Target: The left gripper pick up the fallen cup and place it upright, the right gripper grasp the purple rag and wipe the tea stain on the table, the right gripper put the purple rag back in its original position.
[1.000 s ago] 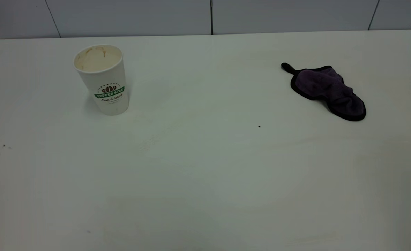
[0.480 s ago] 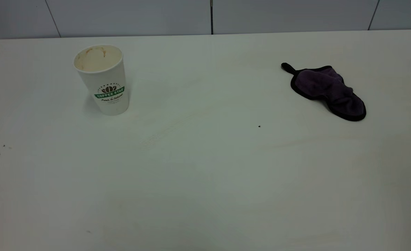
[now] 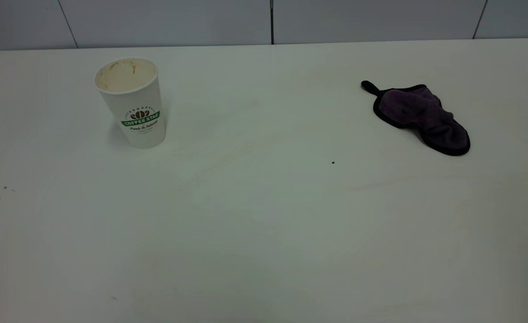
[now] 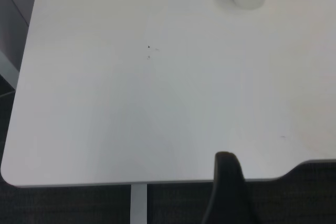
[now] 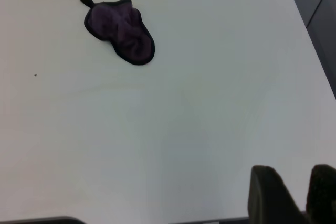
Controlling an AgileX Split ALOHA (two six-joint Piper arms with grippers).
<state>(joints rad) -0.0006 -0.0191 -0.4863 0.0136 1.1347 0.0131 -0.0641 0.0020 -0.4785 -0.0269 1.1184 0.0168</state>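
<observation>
**Final state: cup upright, rag at rest, both arms withdrawn**

Nearest the cameras, each wrist view shows only part of its own gripper above the near table edge. The left gripper (image 4: 227,190) appears as a single dark finger, so whether its jaws are spread or closed cannot be told. The right gripper (image 5: 290,192) shows two dark fingers with a gap between them, partly closed and pinching nothing. Neither gripper appears in the exterior view; both sit back from the work area.

Across the middle of the table (image 3: 264,251), only faint pale brown streaks (image 3: 214,168) run diagonally from near the cup toward the centre. No distinct tan-orange blot of the tea stain is visible, which suggests that wiping is done. A tiny black speck (image 3: 333,162) lies right of centre.

Farther back, the cup (image 3: 132,104) stands upright at far left with its mouth up and its logo facing the camera. The purple rag (image 3: 421,117) lies crumpled at far right, well apart from the cup, with its loop tab pointing left.

By this evidence all three steps appear complete, and nothing seems left but rest.

Compared with the frames one second and half a second earlier, the cup, the rag and the speck occupy the same positions. Only the soft shading on the tabletop differs slightly.
</observation>
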